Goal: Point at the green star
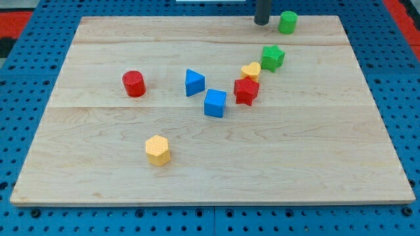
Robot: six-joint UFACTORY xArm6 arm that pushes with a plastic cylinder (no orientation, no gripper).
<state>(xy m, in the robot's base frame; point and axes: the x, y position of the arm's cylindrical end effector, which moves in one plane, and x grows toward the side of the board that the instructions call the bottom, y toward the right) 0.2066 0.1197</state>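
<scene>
The green star (272, 57) lies on the wooden board (98, 151) at the upper right. My tip (262, 23) is near the board's top edge, above and slightly left of the star, with a clear gap between them. A green cylinder (287, 21) stands just right of my tip. A yellow heart (251, 71) touches the star's lower left side, and a red star (246, 90) sits just below the heart.
A blue cube (214, 103) and a blue triangle (194, 82) sit near the board's centre. A red cylinder (134, 84) stands at the left. A yellow hexagon (157, 150) lies toward the bottom left.
</scene>
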